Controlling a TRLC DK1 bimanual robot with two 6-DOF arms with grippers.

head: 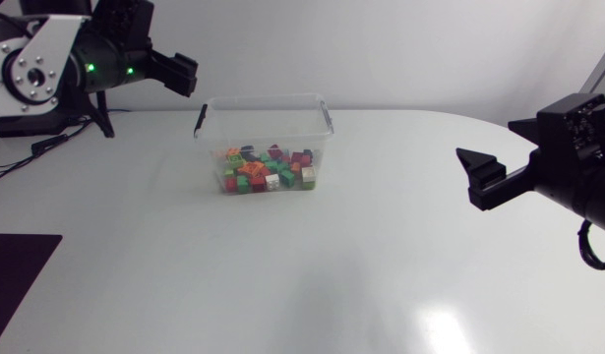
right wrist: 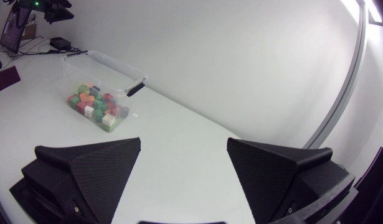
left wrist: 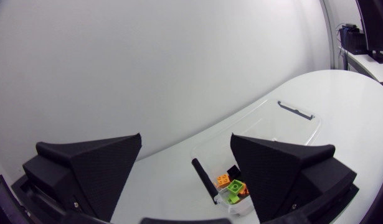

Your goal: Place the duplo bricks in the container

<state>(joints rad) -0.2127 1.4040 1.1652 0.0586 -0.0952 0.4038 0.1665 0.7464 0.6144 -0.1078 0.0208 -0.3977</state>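
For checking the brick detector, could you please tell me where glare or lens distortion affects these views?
Head view: soft glare on the glossy white table, little on the clear plastic container. Both wrist views: fisheye bends the table edge.

White table [head: 332, 285]; clear container [head: 263, 100] stands on it near back edge, coloured bricks [head: 268, 169] heaped inside container.
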